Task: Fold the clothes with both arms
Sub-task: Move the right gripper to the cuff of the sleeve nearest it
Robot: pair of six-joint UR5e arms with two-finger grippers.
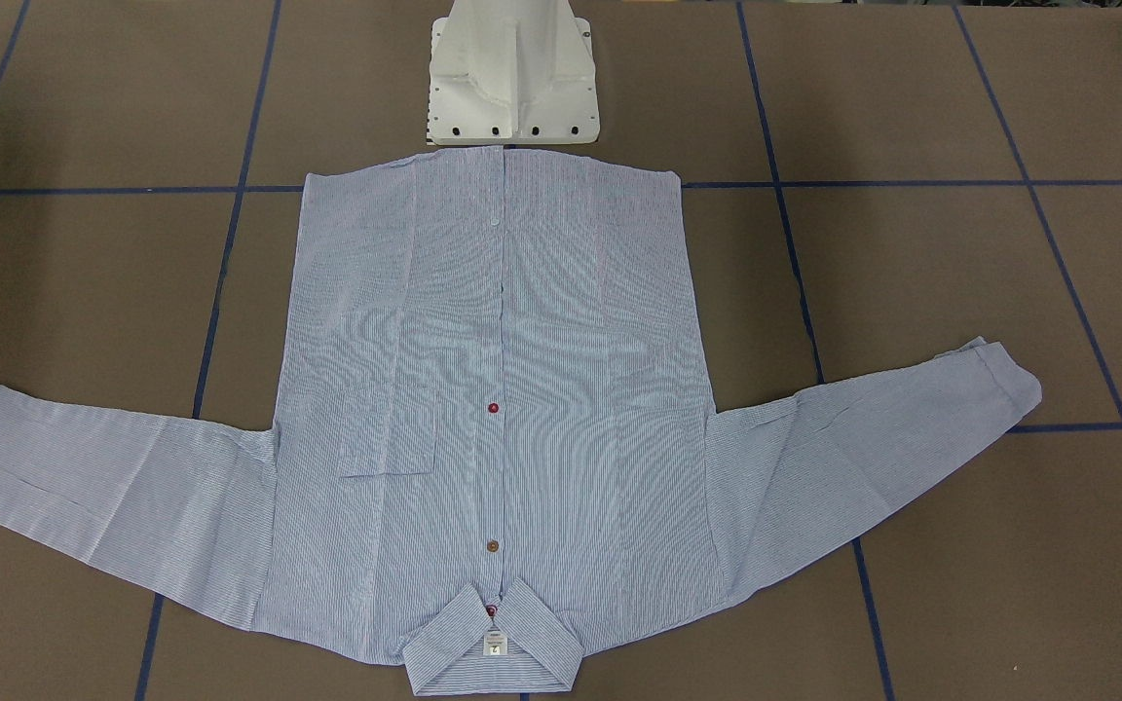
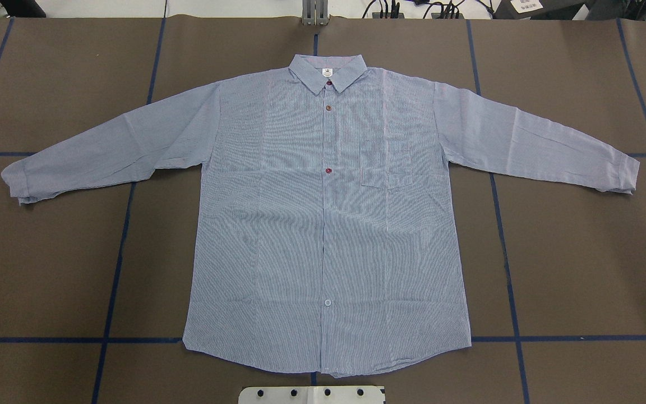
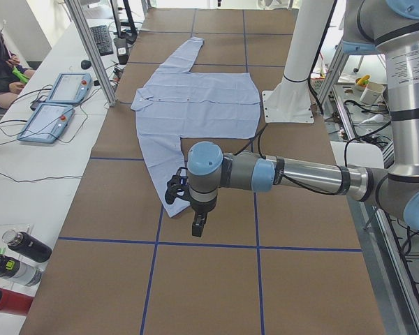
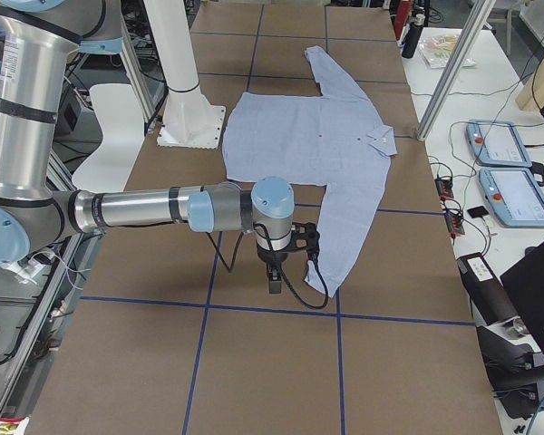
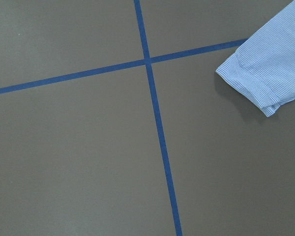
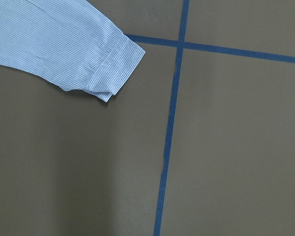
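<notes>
Left arm point(image 3: 300, 174), nearest in the left side view, and right arm point(image 4: 145, 210), nearest in the right side view: each reached out above the brown surface point(image 2: 48, 252) near a sleeve cuff, jaws pointed down, spread or pressed together could not be told. Shirt point(image 2: 323, 224): lay flat, buttoned, front up at mid-surface, sleeves spread to both sides, collar point(image 2: 327, 72) away from the white base point(image 1: 512, 78).

Our left arm point(image 3: 307, 176) and right arm point(image 4: 136, 208) are silver tubes, blue-capped. Black cables point(image 4: 314, 263) loop beside our black left gripper point(image 3: 196, 232) and right gripper point(image 4: 274, 286).
</notes>
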